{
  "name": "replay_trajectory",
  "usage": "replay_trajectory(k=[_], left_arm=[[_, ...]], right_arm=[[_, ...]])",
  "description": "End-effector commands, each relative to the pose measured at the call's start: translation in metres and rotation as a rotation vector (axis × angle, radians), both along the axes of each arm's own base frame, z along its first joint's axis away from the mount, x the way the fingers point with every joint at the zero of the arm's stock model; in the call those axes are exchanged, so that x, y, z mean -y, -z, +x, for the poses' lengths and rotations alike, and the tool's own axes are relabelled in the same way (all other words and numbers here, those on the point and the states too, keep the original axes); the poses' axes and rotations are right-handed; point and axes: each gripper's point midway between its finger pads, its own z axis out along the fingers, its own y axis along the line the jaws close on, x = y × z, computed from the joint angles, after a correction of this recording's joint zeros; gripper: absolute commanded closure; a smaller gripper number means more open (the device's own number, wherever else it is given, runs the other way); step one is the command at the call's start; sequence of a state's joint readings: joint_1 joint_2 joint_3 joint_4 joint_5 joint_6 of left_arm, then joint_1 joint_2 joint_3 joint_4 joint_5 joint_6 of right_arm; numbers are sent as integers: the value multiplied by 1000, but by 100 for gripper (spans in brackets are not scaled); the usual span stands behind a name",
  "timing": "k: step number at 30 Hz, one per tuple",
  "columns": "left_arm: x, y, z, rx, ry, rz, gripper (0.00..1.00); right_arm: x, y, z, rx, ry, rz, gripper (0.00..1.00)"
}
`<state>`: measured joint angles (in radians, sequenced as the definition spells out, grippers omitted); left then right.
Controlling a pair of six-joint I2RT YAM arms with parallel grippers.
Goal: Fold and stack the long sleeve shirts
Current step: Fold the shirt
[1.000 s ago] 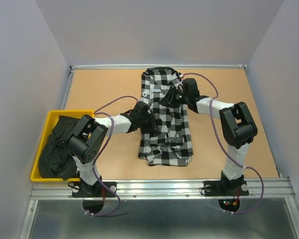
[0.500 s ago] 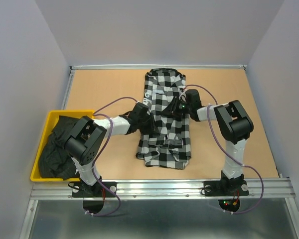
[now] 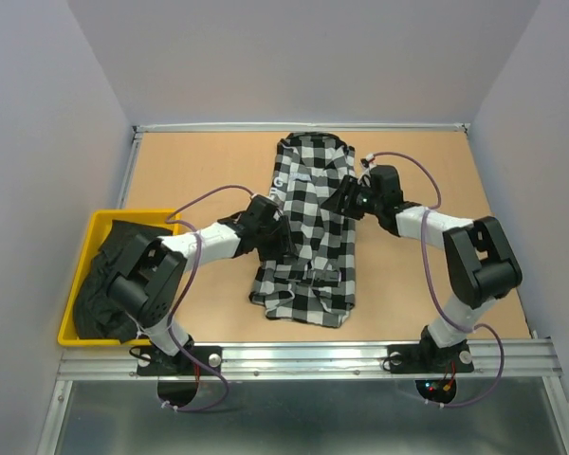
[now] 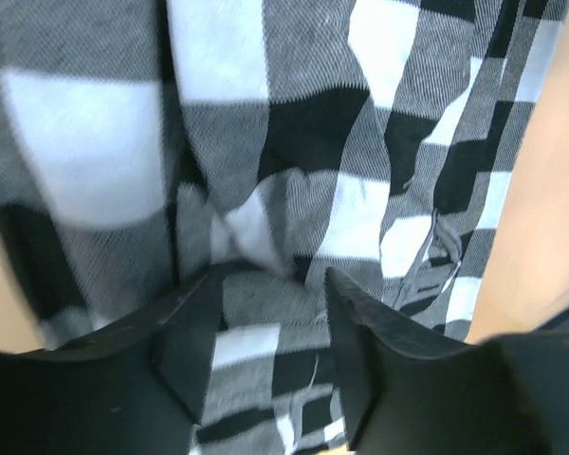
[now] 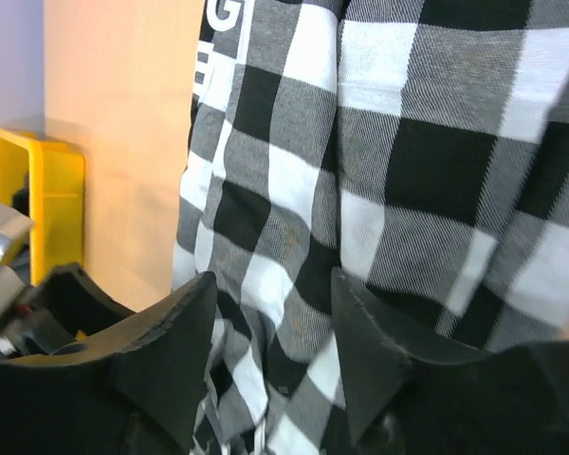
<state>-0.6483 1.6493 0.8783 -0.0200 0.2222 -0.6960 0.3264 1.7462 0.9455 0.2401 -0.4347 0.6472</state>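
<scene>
Left gripper [image 4: 266, 284] stands with its jaws apart, low over the checked shirt [image 3: 313, 237], with nothing pinched between them; in its wrist view the two black fingers [image 4: 185, 332] frame a rumpled fold of the check cloth, and whether their tips touch it I cannot tell; right gripper [image 5: 272, 284] likewise has its jaws parted and holds nothing, the check cloth showing through the gap. From above, the left gripper sits at the shirt's left edge about midway along it; the right gripper sits at the right edge, farther from the arm bases; the shirt lies on the table [image 3: 190, 161] as a long narrow strip, running from the far edge toward the near edge, its near end bunched and uneven; white lettering [image 5: 223, 19] runs along the check cloth on its far left side. Black shirt [image 3: 104, 284] lies crumpled in the yellow bin [image 3: 123, 214] at the table's left, well apart from the checked one.
</scene>
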Motion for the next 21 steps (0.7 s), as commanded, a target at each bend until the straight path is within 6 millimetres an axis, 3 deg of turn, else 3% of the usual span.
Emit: replay_trajectory(k=[1, 2, 4, 5, 6, 8, 10, 16, 21], left_arm=[[-16, -44, 2, 71, -38, 47, 35], [-20, -56, 2, 97, -47, 46, 31], [-32, -63, -1, 112, -74, 83, 27], [-37, -70, -5, 125, -82, 81, 17], [-43, -70, -7, 128, -92, 95, 16], [-55, -65, -21, 103, -91, 123, 10], [-62, -57, -33, 74, -86, 140, 7], [-85, -15, -76, -45, -78, 171, 7], [-86, 2, -88, -100, -70, 168, 11]], right_arm=[[39, 0, -19, -7, 94, -171, 38], [46, -8, -26, 9, 104, -194, 31], [61, -3, -45, -51, 135, -250, 25], [65, -12, -53, -45, 144, -253, 21], [70, -8, -64, -69, 149, -268, 20], [78, -7, -87, -123, 156, -279, 20], [84, 7, -111, -190, 152, -286, 20], [92, 35, -179, -352, 163, -247, 24], [93, 50, -206, -418, 201, -204, 28]])
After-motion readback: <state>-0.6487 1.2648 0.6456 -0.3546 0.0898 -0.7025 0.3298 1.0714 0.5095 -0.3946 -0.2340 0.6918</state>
